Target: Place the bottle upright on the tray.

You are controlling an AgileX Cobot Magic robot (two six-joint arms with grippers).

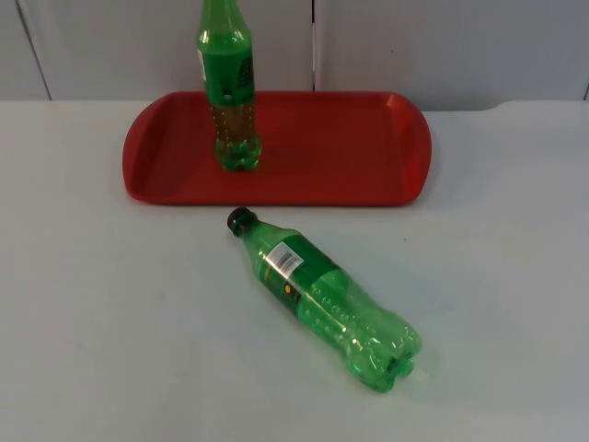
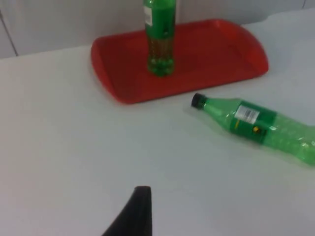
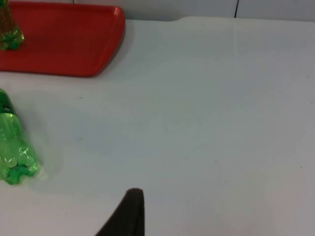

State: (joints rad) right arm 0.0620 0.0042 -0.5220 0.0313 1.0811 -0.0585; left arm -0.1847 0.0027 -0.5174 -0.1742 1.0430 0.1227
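While one bottle (image 1: 228,87) is already stood on the tray (image 1: 350,152), a second (image 1: 327,299) is left lying on the table (image 1: 110,322) just before it (both grippers held back; finger state cannot be told).

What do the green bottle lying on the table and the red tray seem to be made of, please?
Green lying bottle: probably thin clear-tinted plastic, glossy; light passes through its ribbed body. Red tray: likely moulded plastic, smooth with a soft sheen and rounded raised rim.
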